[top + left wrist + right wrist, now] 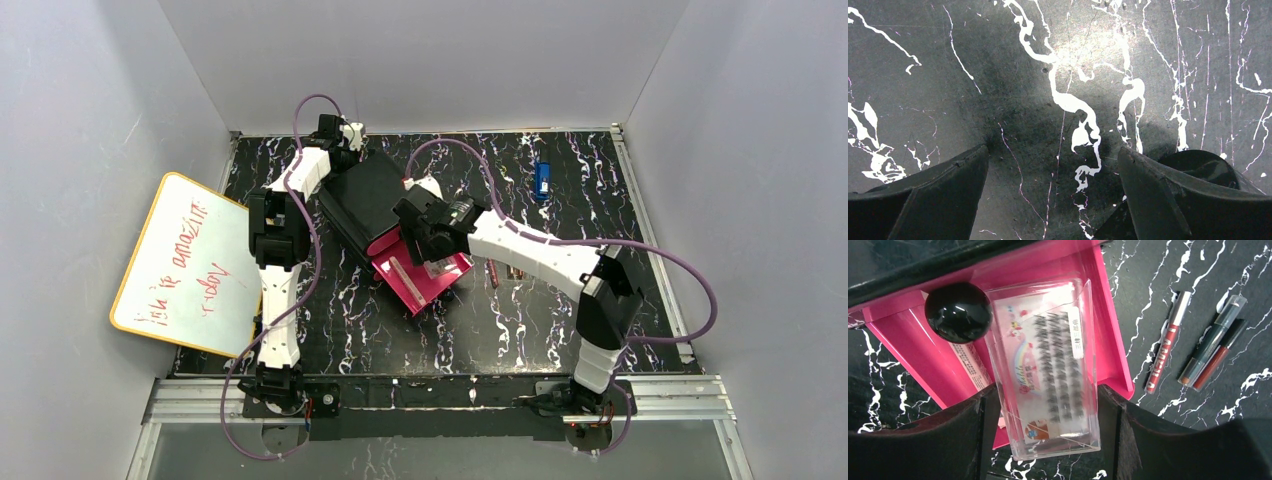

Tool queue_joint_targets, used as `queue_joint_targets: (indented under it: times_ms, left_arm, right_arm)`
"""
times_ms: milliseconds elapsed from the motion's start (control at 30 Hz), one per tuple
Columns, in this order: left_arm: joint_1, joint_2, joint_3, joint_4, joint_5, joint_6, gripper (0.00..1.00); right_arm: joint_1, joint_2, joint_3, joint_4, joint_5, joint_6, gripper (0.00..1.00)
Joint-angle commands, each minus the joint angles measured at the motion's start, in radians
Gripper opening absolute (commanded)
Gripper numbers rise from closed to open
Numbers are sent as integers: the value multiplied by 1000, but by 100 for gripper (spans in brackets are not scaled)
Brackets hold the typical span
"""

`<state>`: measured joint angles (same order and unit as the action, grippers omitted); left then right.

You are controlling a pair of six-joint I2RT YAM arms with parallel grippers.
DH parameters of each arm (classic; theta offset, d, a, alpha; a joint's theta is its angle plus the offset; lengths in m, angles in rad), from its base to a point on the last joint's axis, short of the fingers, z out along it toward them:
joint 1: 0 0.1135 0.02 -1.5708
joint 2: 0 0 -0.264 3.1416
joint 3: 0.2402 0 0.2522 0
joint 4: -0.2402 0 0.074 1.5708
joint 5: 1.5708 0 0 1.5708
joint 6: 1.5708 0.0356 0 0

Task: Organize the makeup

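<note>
- The palette (1048, 375) lies lengthwise between the fingers of the right gripper (1048, 394), over the open drawer (1110, 315), with its near end overhanging the drawer's front rim.
- The right fingers (923, 440) are set wide against the palette's 2 long sides. A hold across its width is judged to be in place, though contact at each pad cannot be fully confirmed.
- The left gripper (1053, 149) is spread open over bare table (923, 75), with nothing between its fingers. From above it is seen at the far side of the box (365, 195).
- A compact (959, 311) is already lodged in the drawer's back corner, just beside the palette's far end.
- 3 sticks (1213, 342) are left on the table to the right of the drawer, near it but apart: 1 red with a pale cap, and 2 darker ones side by side.
- The palette is judged light, flat and stiff. Its thin clear plastic is likely slick and could crack under a hard squeeze, so it is best taken by the long edges near mid-length, so that it does not pivot.
- The sticks are judged light and prone to roll, so each would be best pinched across the barrel at its middle, 1 at a time.
- A low release is advised, since the palette could catch on the rim.
</note>
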<state>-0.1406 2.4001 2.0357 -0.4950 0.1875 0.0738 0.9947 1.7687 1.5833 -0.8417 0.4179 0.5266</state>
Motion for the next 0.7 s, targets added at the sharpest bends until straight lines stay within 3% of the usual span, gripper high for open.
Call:
queue_joint_targets:
  times_ms: [0, 667]
  left_arm:
    - [-19, -17, 24, -51, 39, 1, 98]
    - [-19, -12, 25, -51, 35, 3, 98]
  right_arm:
    - [-5, 29, 61, 17, -57, -78, 70]
    - [-11, 70, -78, 127, -102, -88, 70]
